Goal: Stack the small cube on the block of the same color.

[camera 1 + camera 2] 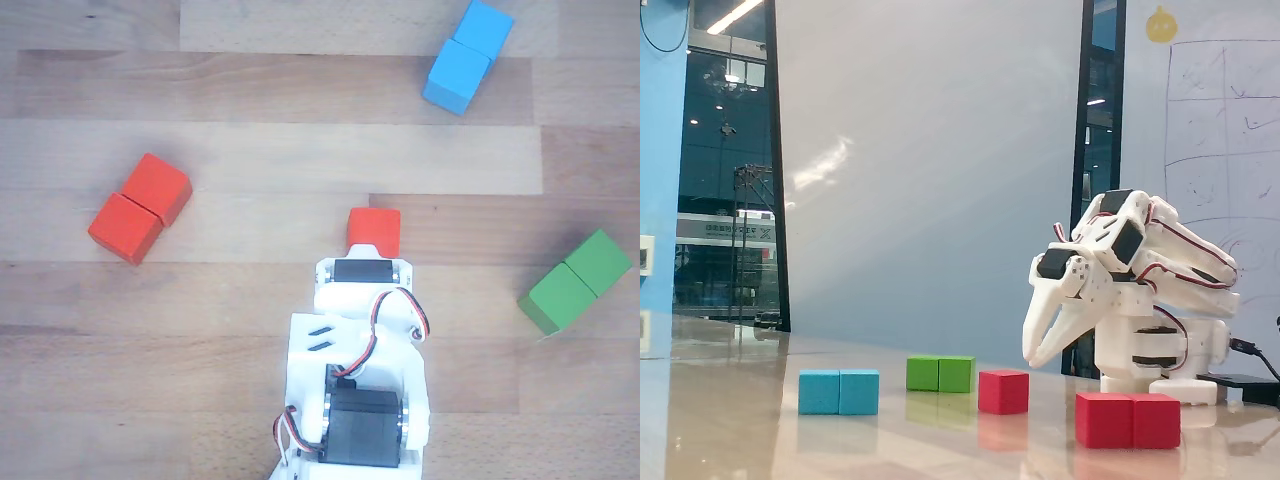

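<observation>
A pale wooden counter [250, 330] of long planks, with visible grain and seams, carries four sets of matte, sharp-edged blocks. In the other view the small red cube [374, 229] sits on the wood near the middle, just beyond the front of the white plastic arm [362, 360], whose body hides the cube's near edge. The red block [140, 208] – two cubes long, with a seam across its middle – lies at an angle well to the left of the cube, apart from everything else. A blue double block [468, 56] rests at the far right, also angled, and a green double block [577, 281] lies at the right edge.

In the fixed view the counter looks glossy and mirrors the pieces. There the cube [1003, 391] stands on the surface by itself, with the green block [940, 374] just behind to its left, the blue one [839, 392] farther left, and the red block [1128, 420] nearest the camera on the right.

The claw [1038, 353] hangs above the counter, pointing down and left, to the right of the cube and not touching it. Its two smooth white tapered fingers meet at the tips – shut and empty. Black servo housings and red, black and white wires show along the arm.
</observation>
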